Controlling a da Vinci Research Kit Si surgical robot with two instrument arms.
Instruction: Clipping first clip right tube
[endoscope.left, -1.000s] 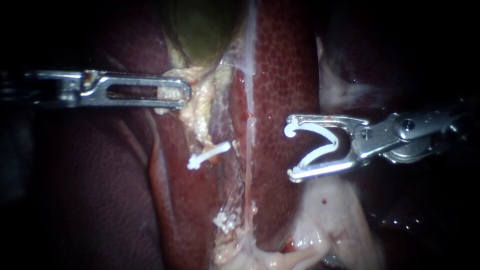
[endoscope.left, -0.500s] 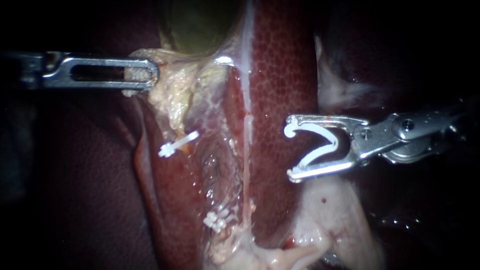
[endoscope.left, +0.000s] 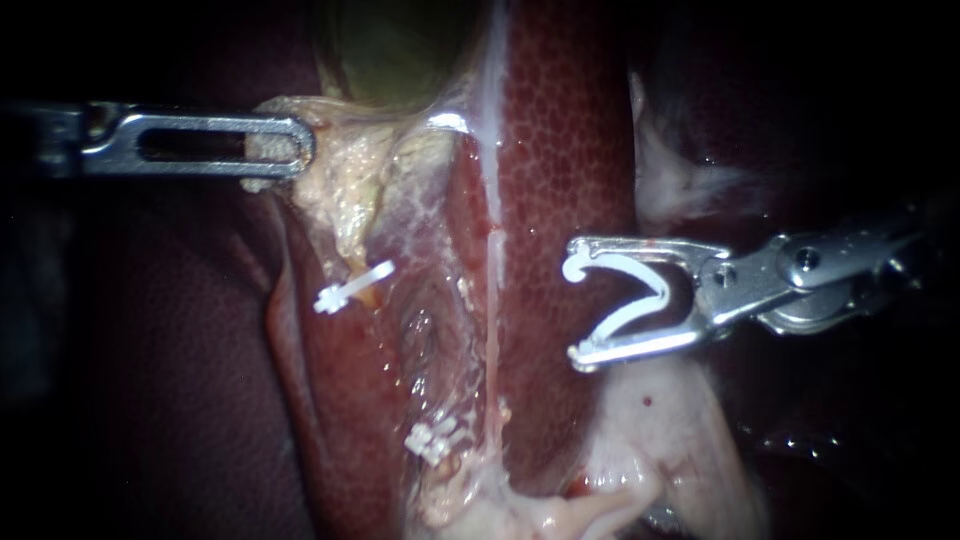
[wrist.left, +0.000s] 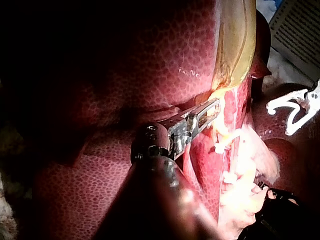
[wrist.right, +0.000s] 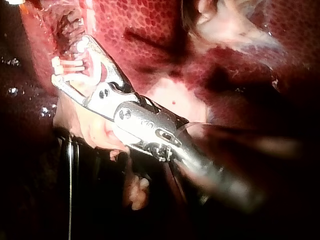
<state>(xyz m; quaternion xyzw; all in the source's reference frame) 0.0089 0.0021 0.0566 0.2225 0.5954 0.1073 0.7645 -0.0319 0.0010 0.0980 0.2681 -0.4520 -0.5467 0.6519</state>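
My right instrument (endoscope.left: 572, 300) comes in from the right, its jaws standing wide around an open white clip (endoscope.left: 640, 290) that both of them touch. It hovers over the liver (endoscope.left: 570, 150), a little to the right of the right tube (endoscope.left: 491, 330), a thin pale strand running down the middle, and does not touch it. In the right wrist view the same clip (wrist.right: 67, 67) sits between those jaws (wrist.right: 70, 60). My left instrument (endoscope.left: 275, 150) is shut on yellowish tissue below the gallbladder (endoscope.left: 400, 50) and holds it out to the left; its jaws (wrist.left: 207, 112) also show in the left wrist view.
A closed white clip (endoscope.left: 352, 285) sits on the left tube, and another white clip (endoscope.left: 432, 440) lies lower down near the pale tissue (endoscope.left: 640, 440). Dark liver surface lies on both sides of the dissected strip.
My left instrument has pulled the gripped tissue up and to the left, spreading the strip and carrying the upper clip leftward. My right instrument has edged slightly left and down with its clip.
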